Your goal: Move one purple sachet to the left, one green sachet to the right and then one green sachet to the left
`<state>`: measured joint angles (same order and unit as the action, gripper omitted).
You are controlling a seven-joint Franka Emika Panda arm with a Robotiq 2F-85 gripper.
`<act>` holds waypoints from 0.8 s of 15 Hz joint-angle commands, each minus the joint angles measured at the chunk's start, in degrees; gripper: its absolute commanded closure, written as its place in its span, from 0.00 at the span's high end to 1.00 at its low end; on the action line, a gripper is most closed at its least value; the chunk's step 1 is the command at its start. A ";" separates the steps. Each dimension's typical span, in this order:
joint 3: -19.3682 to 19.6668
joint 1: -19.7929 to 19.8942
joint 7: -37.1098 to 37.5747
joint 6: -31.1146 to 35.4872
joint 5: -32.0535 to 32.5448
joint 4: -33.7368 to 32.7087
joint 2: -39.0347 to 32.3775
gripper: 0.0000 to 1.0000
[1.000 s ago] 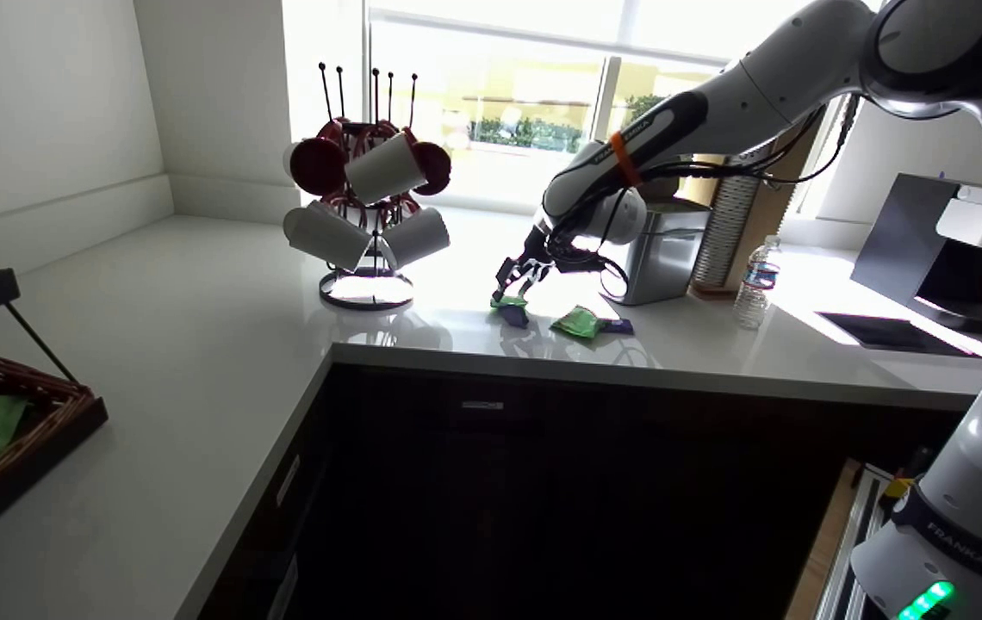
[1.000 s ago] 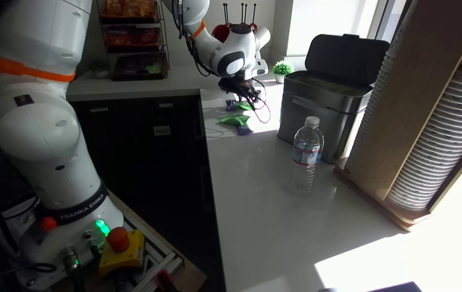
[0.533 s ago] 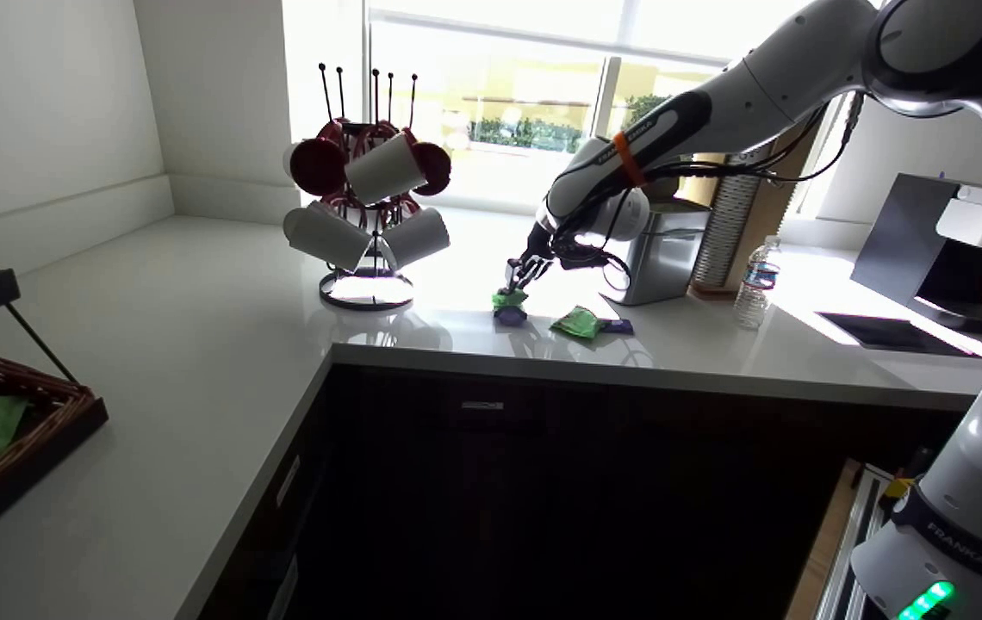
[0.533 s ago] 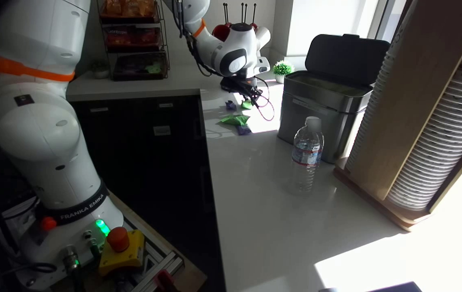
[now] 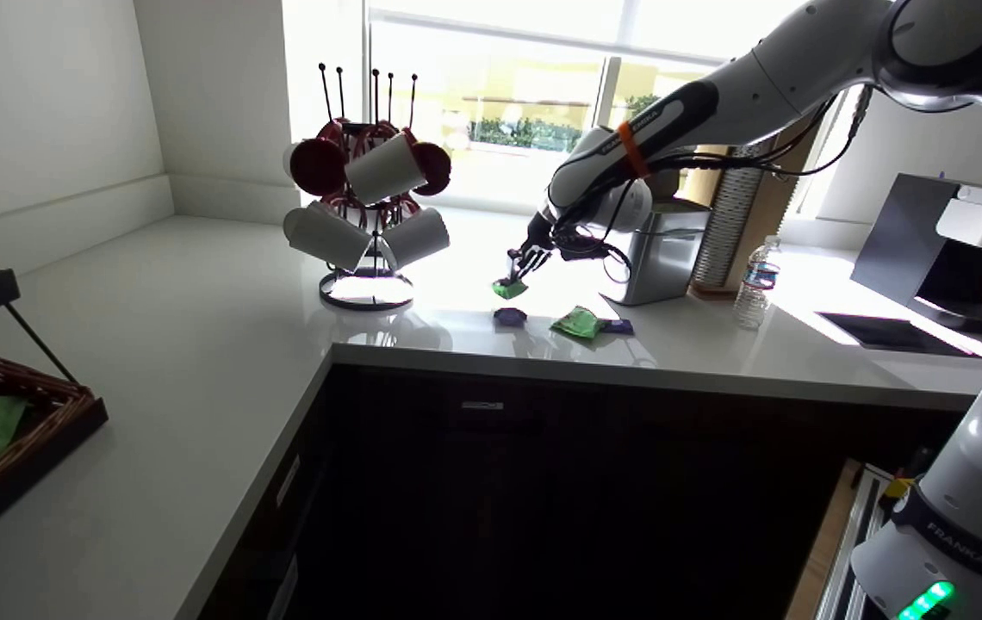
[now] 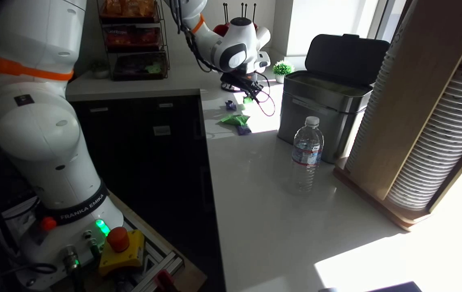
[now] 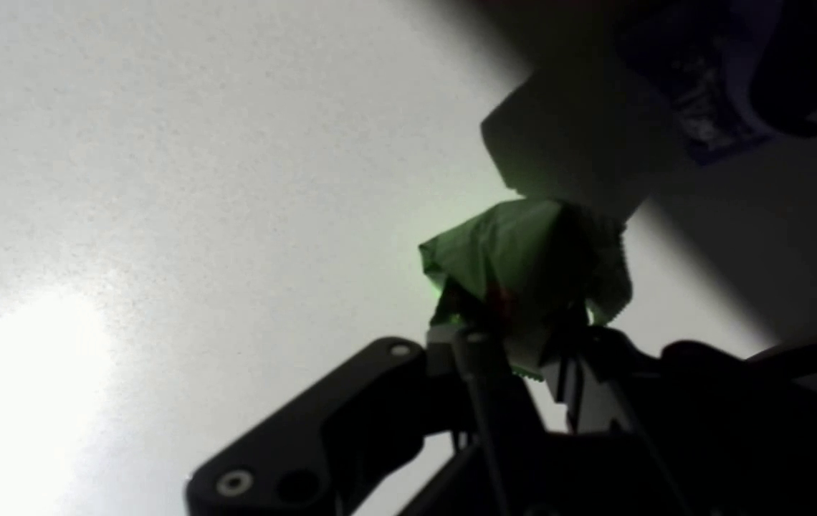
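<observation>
My gripper [image 7: 512,326] is shut on a crumpled green sachet [image 7: 523,244], which sticks out past the fingertips in the wrist view. In an exterior view this held green sachet [image 5: 510,291] hangs a little above the counter, just behind a dark purple sachet [image 5: 510,318]. That purple sachet [image 7: 709,86] lies in shadow at the upper right of the wrist view. A second green sachet [image 6: 235,120] rests on the counter nearer the bin side, touching or overlapping another purple sachet [image 6: 243,129]. Both lie flat in both exterior views.
A mug rack [image 5: 368,228] with white mugs stands beyond the sachets. The metal bin [image 6: 320,109] with a raised lid, a water bottle [image 6: 307,148] and a cup holder [image 6: 401,121] stand along the counter. The counter's front edge [image 5: 491,360] runs close to the sachets.
The jaws have closed on the green sachet, bunching it up, and the gripper has lifted it off the counter. The purple sachet beside it shifted slightly and now lies alone.
</observation>
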<state>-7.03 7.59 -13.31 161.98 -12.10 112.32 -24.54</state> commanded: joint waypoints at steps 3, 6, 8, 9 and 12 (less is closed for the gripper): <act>-3.17 -0.65 -0.49 -0.36 -0.59 -1.17 2.27 0.05; -4.62 -1.55 -0.94 -0.66 -0.44 -3.51 1.14 0.05; -5.17 -2.19 -0.93 -0.82 -0.17 -4.51 0.52 0.05; -5.13 -2.63 -0.70 -0.60 0.12 -4.90 0.15 0.05; -5.13 -3.53 -0.18 -0.74 0.34 -6.20 -1.04 0.05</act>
<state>-12.20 4.78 -13.60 161.98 -12.17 108.10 -23.85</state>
